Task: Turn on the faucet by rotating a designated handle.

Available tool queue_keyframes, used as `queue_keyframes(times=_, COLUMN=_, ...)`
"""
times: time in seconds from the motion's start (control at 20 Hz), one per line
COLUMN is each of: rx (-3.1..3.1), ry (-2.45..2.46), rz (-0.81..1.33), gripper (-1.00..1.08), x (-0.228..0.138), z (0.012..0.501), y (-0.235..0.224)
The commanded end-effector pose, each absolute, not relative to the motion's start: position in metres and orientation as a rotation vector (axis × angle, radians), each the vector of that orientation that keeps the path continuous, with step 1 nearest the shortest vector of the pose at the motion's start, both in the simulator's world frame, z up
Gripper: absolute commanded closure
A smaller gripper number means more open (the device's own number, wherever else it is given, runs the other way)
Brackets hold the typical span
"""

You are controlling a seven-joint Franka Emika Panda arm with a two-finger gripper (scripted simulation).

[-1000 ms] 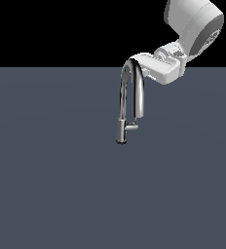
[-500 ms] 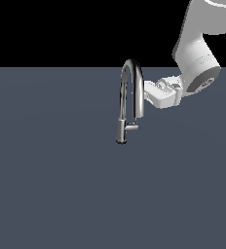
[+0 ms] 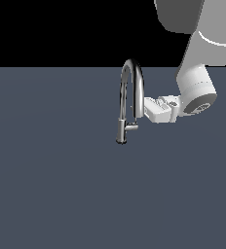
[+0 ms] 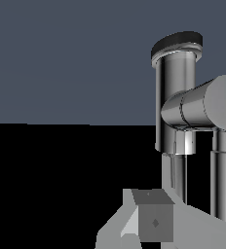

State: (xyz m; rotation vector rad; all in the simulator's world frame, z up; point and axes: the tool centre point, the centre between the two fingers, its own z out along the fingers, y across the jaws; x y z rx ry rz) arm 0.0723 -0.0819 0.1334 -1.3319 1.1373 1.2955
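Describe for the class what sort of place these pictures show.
Probably a bare simulated test scene, not a real kitchen: a lone chrome faucet stands on a flat, featureless grey floor against a black void, with a white robot arm beside it.

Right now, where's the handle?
In the exterior view the handle juts toward that view's right from the faucet's lower stem, just below and left of the tool.
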Motion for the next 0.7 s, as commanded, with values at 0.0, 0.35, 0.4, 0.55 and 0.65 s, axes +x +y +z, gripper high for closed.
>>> queue_keyframes(times=0.0, rx=-1.308, ry=1.144, rz=1.301, gripper=1.08, x=0.073, z=0.128, y=-0.081)
queue_keyframes(times=0.35, rx=-1.304, ry=1.145, rz=1.303, gripper=1.08, x=0.071, z=0.127, y=-0.081)
queue_keyframes(times=0.4, rx=-1.304, ry=1.145, rz=1.303, gripper=1.08, x=0.069, z=0.128, y=-0.081)
queue_keyframes(times=0.55, rx=-1.304, ry=1.145, rz=1.303, gripper=1.08, x=0.063, z=0.129, y=-0.082)
queue_keyframes(times=0.65, rx=-1.304, ry=1.145, rz=1.303, gripper=1.08, x=0.06, z=0.13, y=-0.082)
